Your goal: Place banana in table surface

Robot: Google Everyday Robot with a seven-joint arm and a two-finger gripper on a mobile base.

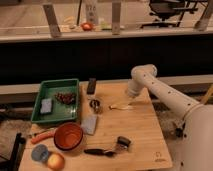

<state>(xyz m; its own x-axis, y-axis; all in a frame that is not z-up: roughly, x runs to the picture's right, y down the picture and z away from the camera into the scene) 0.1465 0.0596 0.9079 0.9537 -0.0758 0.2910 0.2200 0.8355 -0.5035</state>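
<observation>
One banana [121, 106] lies flat on the table surface [142, 132]. The gripper [131, 95] hovers at its one o'clock, its hold impossible to tell; whether grasp and placement are still outstanding is unclear too.

The robot's white torso [199, 134] fills the lower right of the view, and its single white arm [170, 96] runs from it toward 10 o'clock in one long, nearly straight link. That link ends in a rounded joint [144, 74], the arm's highest part, where it bends down toward 7 o'clock. The gripper [131, 93] hangs at the end of this short section, pointing downward, at about 4 o'clock from the view's middle.
</observation>
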